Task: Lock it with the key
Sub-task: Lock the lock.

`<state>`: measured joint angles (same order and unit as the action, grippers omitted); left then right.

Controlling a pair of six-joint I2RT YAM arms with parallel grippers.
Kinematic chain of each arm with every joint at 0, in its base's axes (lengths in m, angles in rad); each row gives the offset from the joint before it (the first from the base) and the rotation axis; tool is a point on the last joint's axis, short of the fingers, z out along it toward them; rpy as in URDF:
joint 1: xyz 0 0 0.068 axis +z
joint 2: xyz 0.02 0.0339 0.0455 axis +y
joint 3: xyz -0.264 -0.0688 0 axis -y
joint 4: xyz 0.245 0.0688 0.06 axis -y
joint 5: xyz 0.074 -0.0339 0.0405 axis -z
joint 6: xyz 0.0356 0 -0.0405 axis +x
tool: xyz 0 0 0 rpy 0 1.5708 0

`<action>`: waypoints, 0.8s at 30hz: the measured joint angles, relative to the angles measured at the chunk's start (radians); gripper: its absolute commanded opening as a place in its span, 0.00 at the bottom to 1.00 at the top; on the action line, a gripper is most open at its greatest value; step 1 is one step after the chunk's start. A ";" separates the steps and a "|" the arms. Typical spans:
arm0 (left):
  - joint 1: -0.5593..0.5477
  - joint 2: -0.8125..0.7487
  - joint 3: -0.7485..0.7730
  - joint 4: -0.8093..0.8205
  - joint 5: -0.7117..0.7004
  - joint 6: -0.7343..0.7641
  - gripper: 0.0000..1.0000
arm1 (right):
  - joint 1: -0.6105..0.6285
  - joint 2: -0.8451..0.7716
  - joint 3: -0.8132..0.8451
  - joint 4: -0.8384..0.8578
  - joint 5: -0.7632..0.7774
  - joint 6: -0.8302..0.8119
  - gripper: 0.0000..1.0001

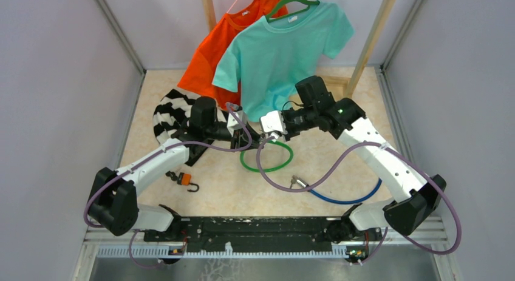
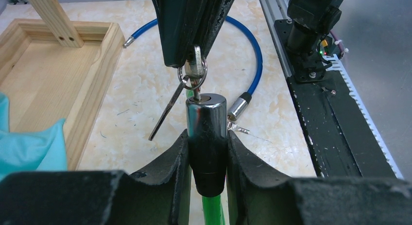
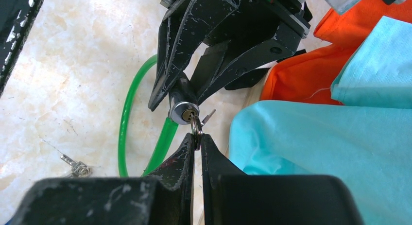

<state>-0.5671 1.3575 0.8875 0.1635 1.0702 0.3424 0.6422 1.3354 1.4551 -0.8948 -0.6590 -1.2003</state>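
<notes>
My left gripper (image 2: 207, 137) is shut on the chrome and black cylinder (image 2: 206, 119) of a green cable lock, whose loop (image 1: 267, 162) hangs in the air. My right gripper (image 3: 197, 137) is shut on the key (image 3: 197, 129), and the key's tip sits in the keyhole on the cylinder's end face (image 3: 183, 113). In the left wrist view the key (image 2: 197, 72) hangs from a ring with a second key dangling to the left. In the top view both grippers meet at mid-table, left gripper (image 1: 252, 135) and right gripper (image 1: 271, 135).
A blue cable lock (image 1: 346, 199) with small keys (image 1: 296, 181) lies front right. An orange piece with a black hook lies front left. A striped cloth (image 1: 170, 111), a teal shirt (image 1: 285, 50) and an orange shirt (image 1: 212, 50) on a wooden rack (image 2: 48, 74) stand behind.
</notes>
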 measured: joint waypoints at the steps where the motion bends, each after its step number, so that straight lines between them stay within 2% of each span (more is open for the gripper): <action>1: 0.000 0.000 0.000 0.000 0.000 0.000 0.00 | -0.002 0.000 0.000 0.000 -0.002 0.001 0.00; 13: 0.001 0.000 0.000 -0.002 0.002 0.013 0.00 | -0.056 0.003 0.035 -0.041 -0.050 0.036 0.00; 21: -0.001 -0.012 -0.006 -0.037 0.051 0.034 0.00 | -0.164 0.002 0.072 0.016 -0.045 0.070 0.00; 22: -0.001 -0.013 -0.006 -0.038 0.052 0.035 0.00 | -0.168 0.002 0.071 0.018 -0.049 0.080 0.05; 24: -0.001 -0.013 -0.006 -0.041 0.055 0.037 0.00 | -0.167 -0.001 0.064 0.023 -0.062 0.104 0.26</action>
<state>-0.5678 1.3441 0.8818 0.1226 1.1248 0.3794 0.4747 1.3342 1.5196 -0.8715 -0.7208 -1.0966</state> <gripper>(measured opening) 0.329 0.030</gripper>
